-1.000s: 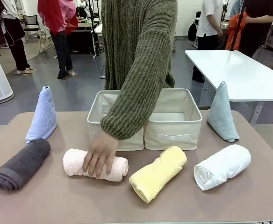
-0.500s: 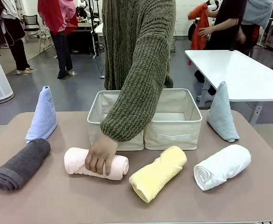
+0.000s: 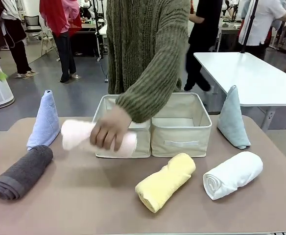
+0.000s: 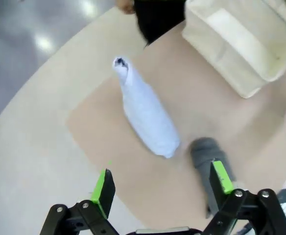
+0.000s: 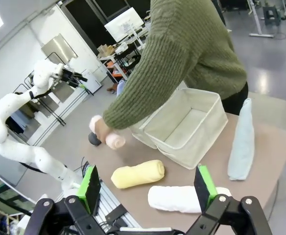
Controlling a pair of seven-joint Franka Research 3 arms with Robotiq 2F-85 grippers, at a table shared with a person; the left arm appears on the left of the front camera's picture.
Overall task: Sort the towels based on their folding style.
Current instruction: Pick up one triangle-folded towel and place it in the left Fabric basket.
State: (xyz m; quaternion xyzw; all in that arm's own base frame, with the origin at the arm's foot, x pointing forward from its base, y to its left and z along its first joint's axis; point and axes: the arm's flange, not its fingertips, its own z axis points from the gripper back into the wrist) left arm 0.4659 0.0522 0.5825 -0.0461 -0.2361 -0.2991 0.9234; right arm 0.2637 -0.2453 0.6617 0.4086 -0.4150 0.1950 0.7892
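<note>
Front view takes in the brown table [image 3: 84,210], with nearly all of the sorting left to do. A person in a green knitted sleeve [image 3: 148,73] leans over from the far side. Two cream bins stand side by side at the middle of the far half. The right bin [image 3: 182,139] looks empty. The inside of the left bin [image 3: 100,112] is partly hidden by the sleeve, so I cannot tell what it holds.

Three rolls lie on the table in front of the bins. The dark grey roll [image 3: 23,171] is at the robot's left, the yellow roll [image 3: 165,181] near the middle, and the white roll [image 3: 231,174] at the right. The pale blue cone [image 3: 45,120] stands upright just behind the dark grey roll. The grey-green cone [image 3: 231,120] stands upright beside the right bin.

The pink roll [image 3: 74,134] is off the table, motion-blurred. The person's hand [image 3: 109,131] is wrapped around it just in front of the left bin's near wall. I judge this to be the first towel going in. If so, five towels wait, and no group of rolls or cones is formed yet.

In the left wrist view, the left gripper [image 4: 161,183] hangs above the pale blue cone and the dark grey roll, fingers spread wide and holding nothing. In the right wrist view, the right gripper [image 5: 147,185] is likewise spread and empty, high above the yellow and white rolls.
</note>
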